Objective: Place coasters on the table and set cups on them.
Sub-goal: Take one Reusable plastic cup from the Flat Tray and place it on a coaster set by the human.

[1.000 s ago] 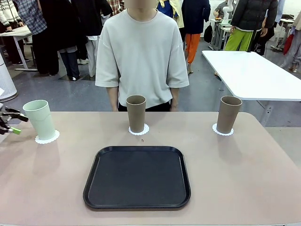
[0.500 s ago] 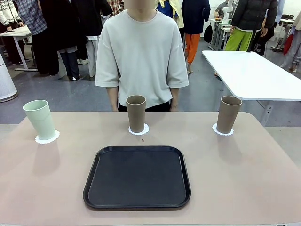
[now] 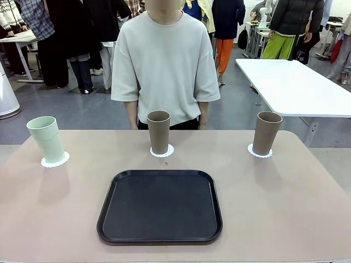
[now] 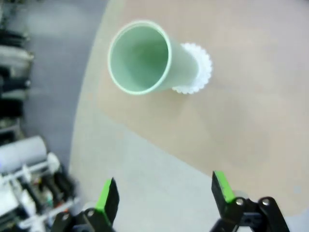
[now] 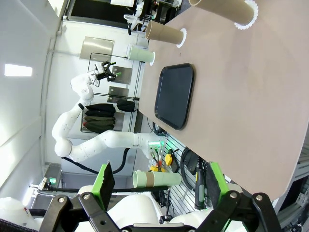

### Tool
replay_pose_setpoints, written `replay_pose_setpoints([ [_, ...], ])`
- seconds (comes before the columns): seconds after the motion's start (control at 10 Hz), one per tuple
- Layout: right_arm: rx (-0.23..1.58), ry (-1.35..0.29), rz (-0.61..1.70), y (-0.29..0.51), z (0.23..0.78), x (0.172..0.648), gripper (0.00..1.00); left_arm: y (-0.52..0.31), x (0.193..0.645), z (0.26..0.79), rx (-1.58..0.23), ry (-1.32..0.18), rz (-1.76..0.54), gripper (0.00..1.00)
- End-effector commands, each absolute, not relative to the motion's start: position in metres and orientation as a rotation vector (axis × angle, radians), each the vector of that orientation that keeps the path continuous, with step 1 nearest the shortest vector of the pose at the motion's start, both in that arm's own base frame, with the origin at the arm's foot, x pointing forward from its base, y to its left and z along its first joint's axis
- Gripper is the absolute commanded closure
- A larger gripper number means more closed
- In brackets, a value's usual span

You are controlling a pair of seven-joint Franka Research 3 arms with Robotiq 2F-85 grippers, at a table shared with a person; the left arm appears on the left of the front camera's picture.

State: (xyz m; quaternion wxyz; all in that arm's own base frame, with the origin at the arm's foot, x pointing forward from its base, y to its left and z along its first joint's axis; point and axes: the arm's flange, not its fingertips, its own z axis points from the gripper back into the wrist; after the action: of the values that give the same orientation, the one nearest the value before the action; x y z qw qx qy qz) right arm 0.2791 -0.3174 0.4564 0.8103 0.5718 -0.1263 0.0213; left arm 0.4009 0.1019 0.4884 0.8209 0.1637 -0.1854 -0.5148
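On the beige bench (image 3: 285,208) three cups stand upright in a row along the far edge, each on its own white scalloped coaster. The mint green cup (image 3: 46,139) sits at the robot's left on a coaster (image 3: 55,161) close to the bench's rounded left corner — the left wrist view looks down into that cup (image 4: 145,58), with the bench edge curving just beside it and grey floor beyond. The middle brown cup (image 3: 158,131) rests on its coaster (image 3: 162,152) in front of the standing person (image 3: 164,66). The right brown cup (image 3: 266,132) stands on a coaster (image 3: 259,152) near the far right corner.

A black tray (image 3: 160,206) lies empty at the bench's centre, nearer the robot's edge, well apart from all three cups. Bare tabletop runs wide on both sides of the tray and between tray and cups.

The left tool (image 4: 164,193) hangs above the bench's left edge, jaws spread wide, nothing between the green pads (image 4: 219,186). The right tool (image 5: 157,180) is off the bench's right side — jaws wide too, holding nothing.

A white table (image 3: 296,87) stands behind to the right.
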Motion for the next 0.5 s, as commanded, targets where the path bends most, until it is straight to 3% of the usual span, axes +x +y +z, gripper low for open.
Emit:
replay_pose_setpoints([
  [0.0,1.229,-0.274,0.051,-0.317,0.458,0.278,0.00,0.078,0.398,0.508,0.283,-0.193,-1.015,0.00],
  [0.2,1.229,-0.274,0.051,-0.317,0.458,0.278,0.00,0.070,0.397,0.520,0.249,-0.057,-1.140,0.00],
  [0.4,1.229,-0.274,0.051,-0.317,0.458,0.278,0.00,0.070,0.393,0.540,0.126,-0.054,-1.240,0.00],
])
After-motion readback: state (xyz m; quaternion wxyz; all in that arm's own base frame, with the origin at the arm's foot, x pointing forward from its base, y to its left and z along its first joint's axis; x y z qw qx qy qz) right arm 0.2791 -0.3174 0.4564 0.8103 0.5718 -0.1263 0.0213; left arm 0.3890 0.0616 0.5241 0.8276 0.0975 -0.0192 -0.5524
